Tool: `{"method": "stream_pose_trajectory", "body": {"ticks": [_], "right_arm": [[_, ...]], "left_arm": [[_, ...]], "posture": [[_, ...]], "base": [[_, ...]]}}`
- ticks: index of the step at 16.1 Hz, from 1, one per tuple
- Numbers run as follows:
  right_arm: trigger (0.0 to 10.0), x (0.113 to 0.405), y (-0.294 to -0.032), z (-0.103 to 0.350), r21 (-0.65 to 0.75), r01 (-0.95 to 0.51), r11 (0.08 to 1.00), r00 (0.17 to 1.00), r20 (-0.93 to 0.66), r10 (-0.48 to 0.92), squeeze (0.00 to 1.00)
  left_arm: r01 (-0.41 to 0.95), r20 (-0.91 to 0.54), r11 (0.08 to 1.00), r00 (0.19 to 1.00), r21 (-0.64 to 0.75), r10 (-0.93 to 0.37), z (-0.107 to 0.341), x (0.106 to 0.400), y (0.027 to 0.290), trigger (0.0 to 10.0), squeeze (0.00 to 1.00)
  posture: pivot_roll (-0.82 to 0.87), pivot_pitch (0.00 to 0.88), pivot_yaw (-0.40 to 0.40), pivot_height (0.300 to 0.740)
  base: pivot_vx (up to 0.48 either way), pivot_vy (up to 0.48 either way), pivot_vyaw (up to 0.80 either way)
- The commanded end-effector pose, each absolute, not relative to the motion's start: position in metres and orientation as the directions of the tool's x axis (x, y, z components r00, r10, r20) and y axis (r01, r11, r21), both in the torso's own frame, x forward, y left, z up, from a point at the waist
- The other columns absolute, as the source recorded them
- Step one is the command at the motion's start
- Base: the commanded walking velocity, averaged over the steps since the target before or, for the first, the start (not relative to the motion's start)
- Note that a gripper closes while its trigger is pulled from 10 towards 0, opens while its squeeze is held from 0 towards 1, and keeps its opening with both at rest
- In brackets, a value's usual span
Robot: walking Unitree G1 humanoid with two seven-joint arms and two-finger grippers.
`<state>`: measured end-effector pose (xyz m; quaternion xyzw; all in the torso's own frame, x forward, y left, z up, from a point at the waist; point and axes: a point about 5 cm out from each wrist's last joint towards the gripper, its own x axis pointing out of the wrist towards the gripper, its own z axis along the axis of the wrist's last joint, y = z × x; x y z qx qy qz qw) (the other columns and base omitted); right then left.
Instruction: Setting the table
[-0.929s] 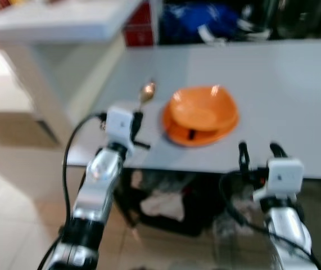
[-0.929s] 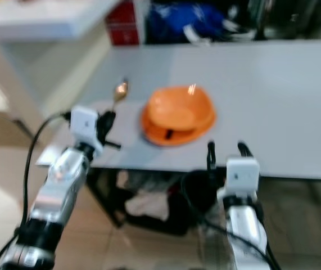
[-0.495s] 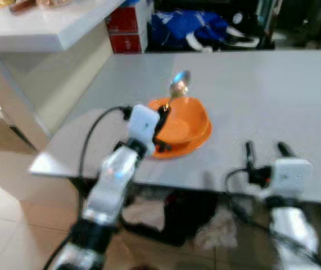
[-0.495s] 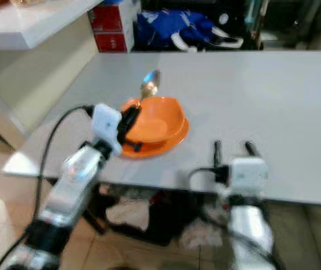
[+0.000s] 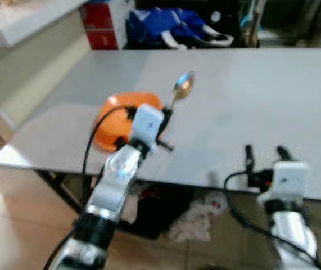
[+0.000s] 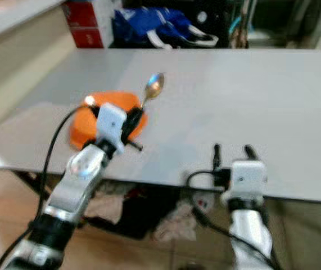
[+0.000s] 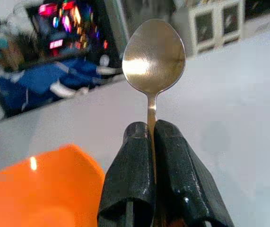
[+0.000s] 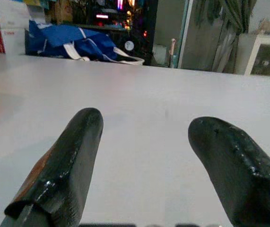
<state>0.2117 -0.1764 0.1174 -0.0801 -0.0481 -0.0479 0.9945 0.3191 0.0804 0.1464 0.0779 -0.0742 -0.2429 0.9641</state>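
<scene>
The left gripper [image 7: 151,142] is clamped on a spoon [image 7: 153,56], bowl end up, held above the table [image 5: 250,95]. An orange bowl [image 5: 118,118] sits just beside and behind it, apparently on a plate. The step looks like placing the spoon; next, lower it flat beside the bowl and let go. The right gripper [image 8: 149,161] hangs spread and empty at the table's near edge.
</scene>
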Motion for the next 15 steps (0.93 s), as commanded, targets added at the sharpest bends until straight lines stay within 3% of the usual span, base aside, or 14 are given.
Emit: {"method": "stream_pose_trajectory", "body": {"ticks": [1,5,15], "right_arm": [[10.0,0.213,-0.177,0.119,-0.162,0.106,0.981,0.990,0.112,-0.088,0.00],[10.0,0.213,-0.177,0.119,-0.160,0.110,0.981,0.990,0.109,-0.093,0.00],[10.0,0.212,-0.176,0.119,-0.160,0.112,0.981,0.990,0.107,-0.096,0.00]], "left_arm": [[0.432,0.108,0.883,0.884,0.185,-0.455,0.151,0.325,0.084,0.0,0.00],[0.379,0.105,0.919,0.915,0.112,-0.390,0.158,0.341,0.078,0.0,0.00],[0.432,0.110,0.891,0.888,0.138,-0.447,0.158,0.338,0.059,0.0,0.00]], "posture": [[-0.11,0.000,0.145,0.723],[-0.12,0.000,0.148,0.723],[-0.13,0.000,0.153,0.723]], "base": [[0.000,0.000,0.00],[0.061,0.000,0.00],[0.470,0.000,0.00]]}}
